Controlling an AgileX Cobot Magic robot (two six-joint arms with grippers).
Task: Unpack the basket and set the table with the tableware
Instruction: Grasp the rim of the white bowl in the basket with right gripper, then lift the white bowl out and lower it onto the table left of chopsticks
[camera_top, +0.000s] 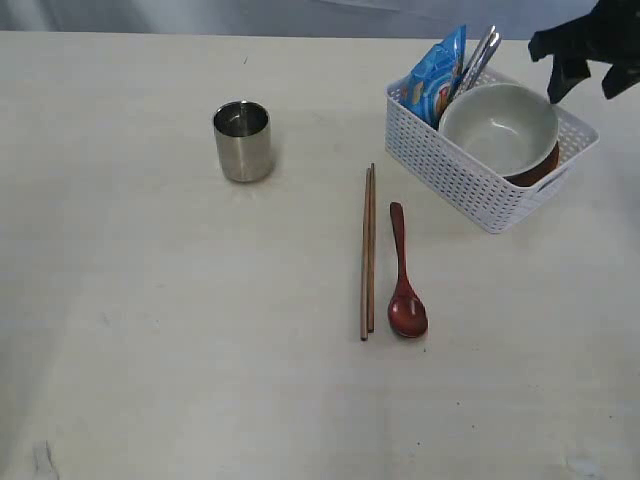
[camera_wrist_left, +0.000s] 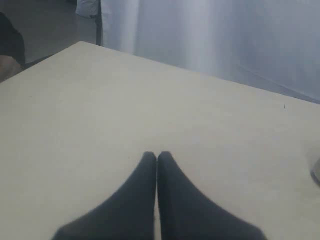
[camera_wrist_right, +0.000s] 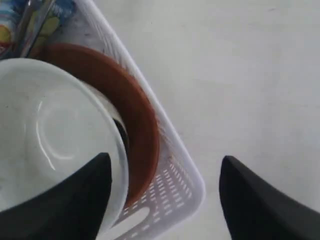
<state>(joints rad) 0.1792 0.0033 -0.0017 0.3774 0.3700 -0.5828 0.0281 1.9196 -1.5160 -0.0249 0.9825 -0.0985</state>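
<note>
Your table (camera_top: 150, 330) is flat, matte, pale beige wood-look. Already out on it:
- steel cup (camera_top: 242, 140): shiny cylinder, upright, well left of the rest
- wooden chopsticks (camera_top: 367, 252): thin straight pair lying side by side, touching
- wooden spoon (camera_top: 404, 280): glossy reddish-brown, just beside the chopsticks on their right, roughly parallel to them

The basket (camera_top: 470, 185) is white rectangular plastic with perforated woven-look walls, at the far right of the table. Inside it:
- cream bowl (camera_top: 497, 125): round, smooth, tilted
- brown plate (camera_top: 535, 170): round, fairly flat under the bowl, its rim showing between the bowl and the basket wall
- blue snack bag (camera_top: 438, 80): crinkly, upright
- steel cutlery (camera_top: 480, 55): handles sticking up beside the bag

Your right gripper (camera_wrist_right: 165, 159) has its jaws wide apart and holds nothing. It hovers over the basket's end: one finger above the bowl, the other outside over bare table, with the plate rim and basket wall between them. Can't tell if it touches the bowl.

Your left gripper (camera_wrist_left: 157, 156) has its jaws pressed together and is empty, over bare table.
</note>
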